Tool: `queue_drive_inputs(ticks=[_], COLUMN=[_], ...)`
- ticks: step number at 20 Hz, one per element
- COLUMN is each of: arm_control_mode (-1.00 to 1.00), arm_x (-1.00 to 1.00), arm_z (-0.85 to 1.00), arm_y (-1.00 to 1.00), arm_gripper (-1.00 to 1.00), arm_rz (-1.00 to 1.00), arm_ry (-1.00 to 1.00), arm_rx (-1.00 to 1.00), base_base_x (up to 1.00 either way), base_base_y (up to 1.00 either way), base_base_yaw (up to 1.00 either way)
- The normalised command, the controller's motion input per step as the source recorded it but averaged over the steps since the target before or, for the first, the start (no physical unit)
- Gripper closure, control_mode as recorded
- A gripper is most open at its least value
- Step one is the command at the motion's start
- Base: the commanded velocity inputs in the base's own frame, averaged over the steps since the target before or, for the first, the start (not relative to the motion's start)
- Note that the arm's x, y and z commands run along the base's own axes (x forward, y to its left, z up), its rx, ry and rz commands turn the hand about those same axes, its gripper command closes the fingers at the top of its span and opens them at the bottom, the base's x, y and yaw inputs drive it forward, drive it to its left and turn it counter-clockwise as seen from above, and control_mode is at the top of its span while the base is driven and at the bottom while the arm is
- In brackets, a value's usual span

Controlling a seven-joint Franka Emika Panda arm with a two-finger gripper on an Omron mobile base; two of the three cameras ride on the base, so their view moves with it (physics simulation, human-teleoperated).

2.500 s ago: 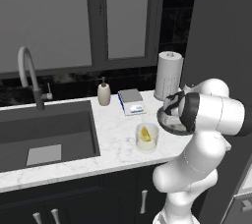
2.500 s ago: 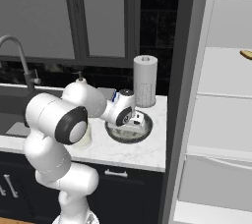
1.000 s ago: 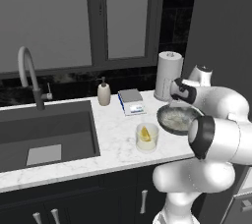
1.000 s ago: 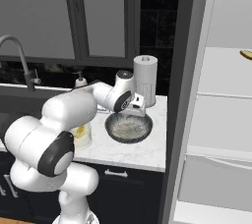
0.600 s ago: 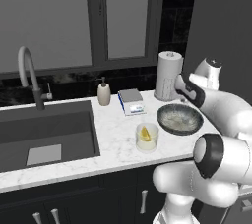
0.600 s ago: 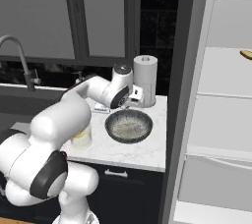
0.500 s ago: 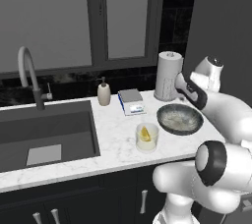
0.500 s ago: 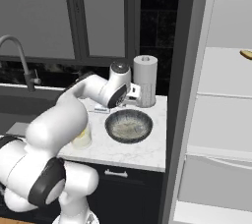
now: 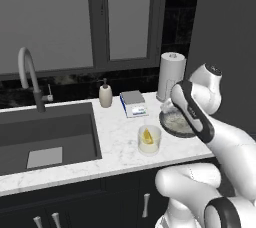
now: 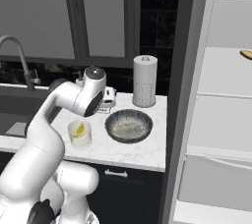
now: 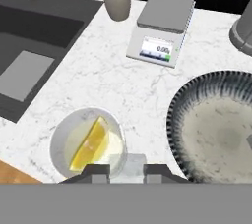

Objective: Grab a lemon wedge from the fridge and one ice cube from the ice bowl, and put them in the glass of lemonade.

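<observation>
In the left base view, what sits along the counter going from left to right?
Curved grey faucet → beige soap dispenser bottle → small grey kitchen scale → clear glass of pale lemonade → tall white paper-towel roll.

The only readable text is the digits "0.00" on the display of the kitchen scale, at upper centre of the hand view, standing on the marble surface.

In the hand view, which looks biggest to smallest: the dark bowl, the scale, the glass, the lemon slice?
1. Wide dark grey bowl, partly cut off by the frame.
2 and 3. Flat grey kitchen scale and clear glass of pale lemonade look alike; the glass is nearer.
4. Yellow lemon wedge.
</observation>
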Motion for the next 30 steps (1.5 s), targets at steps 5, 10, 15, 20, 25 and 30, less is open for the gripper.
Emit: queue_drive_inputs(ticks=[5,10,15,20,25,30], arm_control_mode=[-1.0,-1.0,-1.0,-1.0,-1.0,-1.0], arm_x=[-0.39,-0.01,0.01,0.09,0.36,0.58], arm_z=[0.0,-0.1,-0.06,0.0,0.11,0.0], arm_y=[0.85,0.08,0.0,0.0,0.0,0.11], arm_gripper=[1.0,1.0,1.0,1.0,1.0,1.0], arm_rz=[0.04,-0.07,-0.18,-0.12,-0.04,-0.01], arm_ry=[0.1,0.02,0.09,0.03,0.12,0.18], arm_rx=[-0.16,0.0,0.0,0.0,0.0,0.0], base_base_x=[0.0,0.0,0.0,0.0,0.0,0.0], base_base_y=[0.0,0.0,0.0,0.0,0.0,0.0], base_base_yaw=[0.0,0.0,0.0,0.0,0.0,0.0])
